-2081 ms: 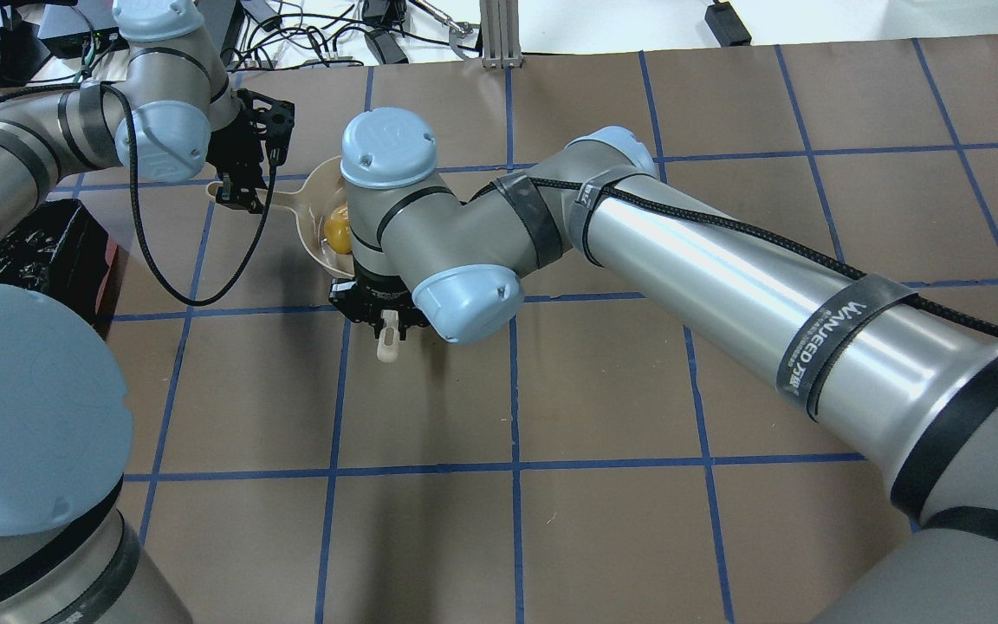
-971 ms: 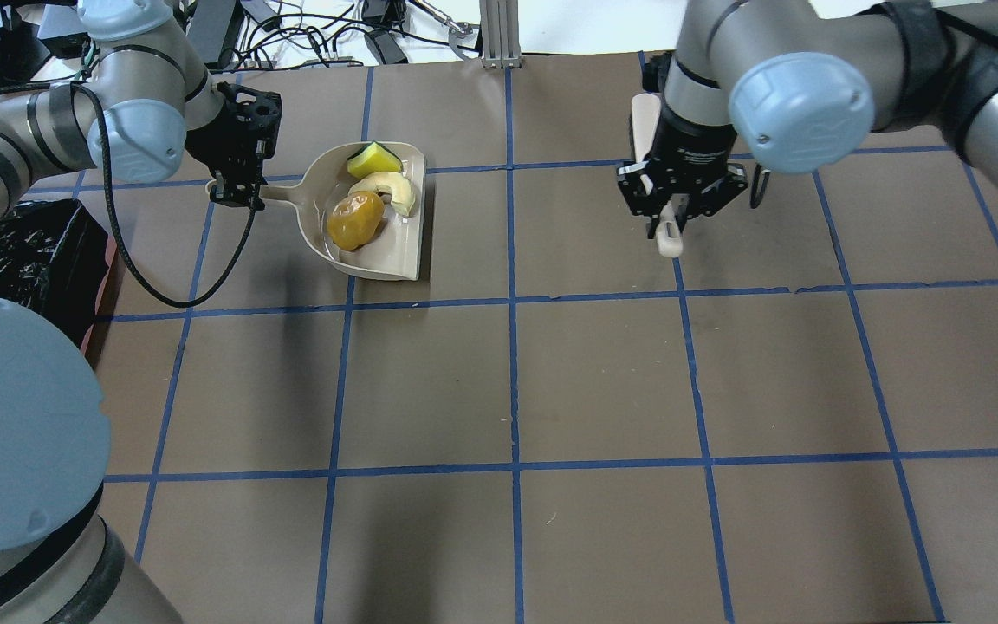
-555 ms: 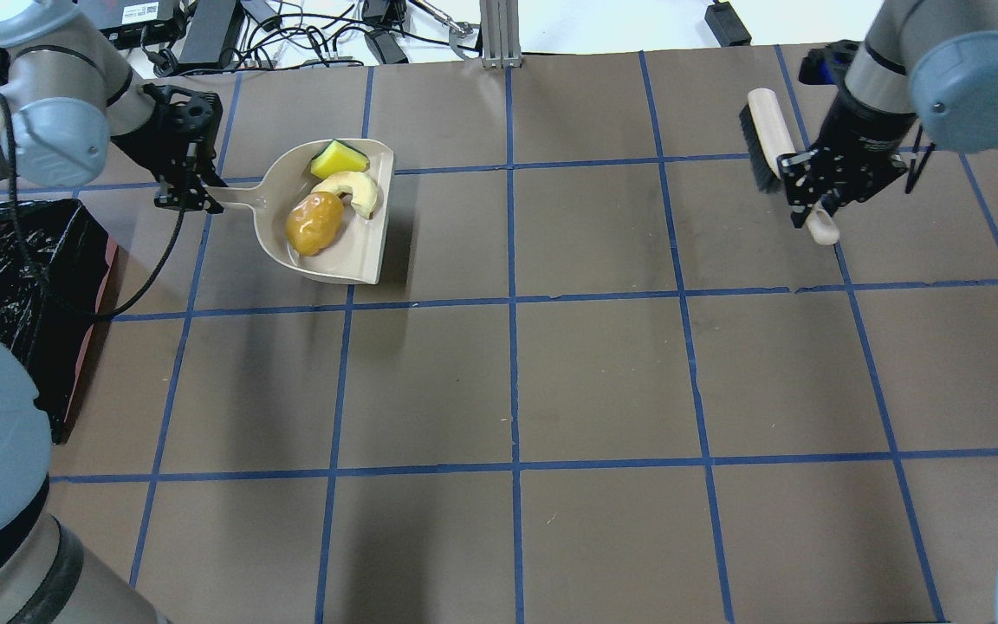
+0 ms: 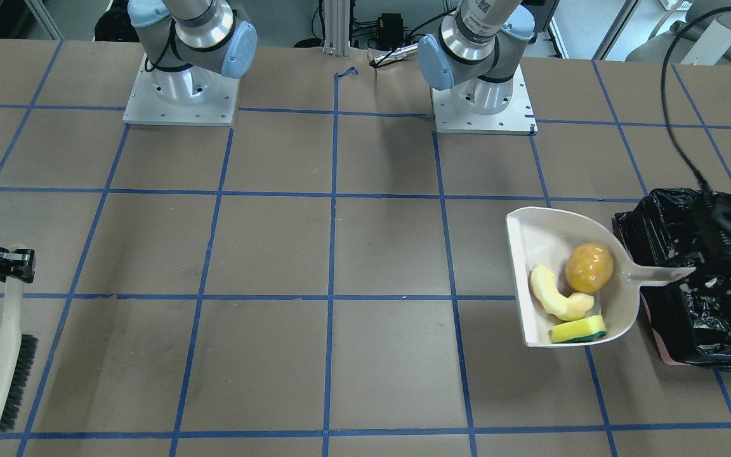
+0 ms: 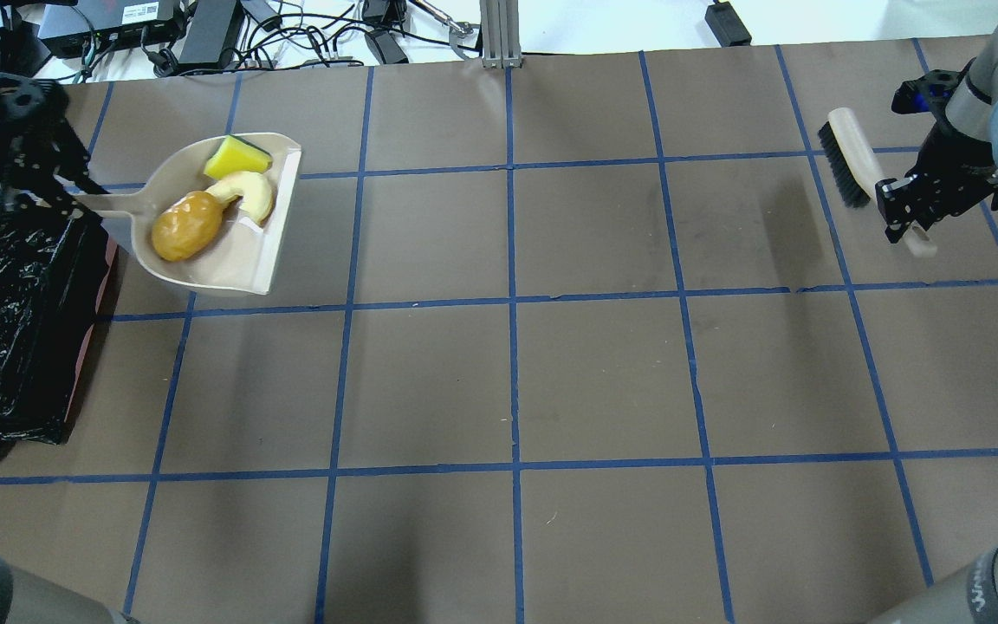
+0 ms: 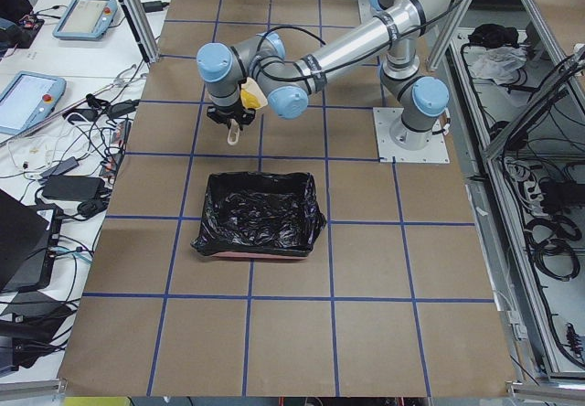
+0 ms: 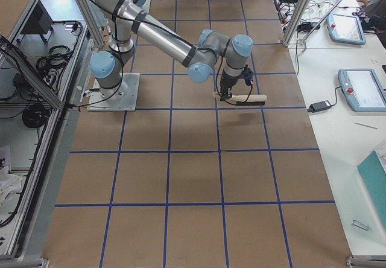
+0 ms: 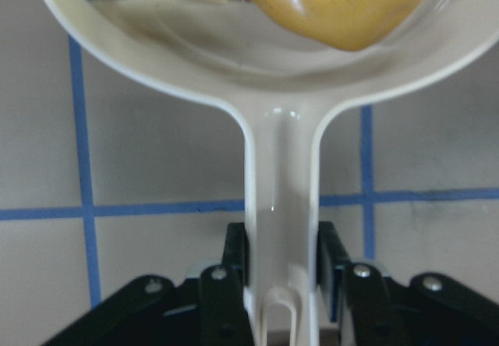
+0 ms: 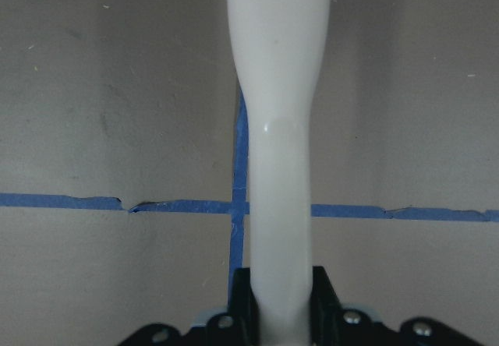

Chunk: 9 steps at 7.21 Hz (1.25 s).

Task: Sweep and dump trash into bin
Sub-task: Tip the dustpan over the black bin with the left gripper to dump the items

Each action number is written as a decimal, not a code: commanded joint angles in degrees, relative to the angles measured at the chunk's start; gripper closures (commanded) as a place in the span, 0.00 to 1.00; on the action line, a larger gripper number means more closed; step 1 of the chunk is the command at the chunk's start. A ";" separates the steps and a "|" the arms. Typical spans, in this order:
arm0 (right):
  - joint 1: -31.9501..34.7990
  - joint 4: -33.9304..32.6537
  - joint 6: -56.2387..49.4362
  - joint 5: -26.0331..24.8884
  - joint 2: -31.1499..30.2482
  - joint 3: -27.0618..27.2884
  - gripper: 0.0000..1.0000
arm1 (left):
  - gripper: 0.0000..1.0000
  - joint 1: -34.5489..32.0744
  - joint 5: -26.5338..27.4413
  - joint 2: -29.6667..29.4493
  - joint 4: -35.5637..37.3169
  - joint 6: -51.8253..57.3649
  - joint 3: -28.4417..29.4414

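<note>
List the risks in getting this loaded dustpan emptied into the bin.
1. The left gripper pinches only the end of the dustpan's thin handle, so the loaded dustpan might twist in the grip.
2. The open lip faces away from the bin. While the dustpan is turned round, the sponge and slice lying by that lip, or the round potato, may slide onto the table.

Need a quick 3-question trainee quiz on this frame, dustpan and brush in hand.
1. True or false: the trash is already inside the bin.
2. Which arm's jaws clamp the handle of the dustpan? A) left B) right C) neither
3. Fill in: the right gripper is shut on the ____.
Key: 1 false, it lies in the dustpan. 2 A, the left gripper. 3 brush.
</note>
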 commanded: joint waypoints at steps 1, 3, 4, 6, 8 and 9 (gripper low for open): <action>0.17 -0.97 3.16 0.67 0.99 0.37 1.00 | 1.00 10.26 0.69 1.11 -5.29 7.96 3.40; 0.96 -3.35 5.14 0.49 2.21 1.68 1.00 | 1.00 16.35 3.66 -0.64 -4.96 9.39 7.17; 1.22 -3.52 5.12 1.71 2.04 3.43 1.00 | 1.00 17.68 4.73 -1.52 -3.82 13.49 9.20; 3.42 -3.61 4.60 2.43 1.43 3.97 1.00 | 1.00 18.39 11.57 -2.75 4.49 14.41 10.62; 3.42 -3.44 5.12 2.08 0.99 4.24 1.00 | 1.00 18.57 16.58 -3.19 8.12 14.67 10.10; 3.42 -3.44 5.03 1.90 0.99 4.24 1.00 | 1.00 18.31 20.61 -3.81 12.75 14.85 9.75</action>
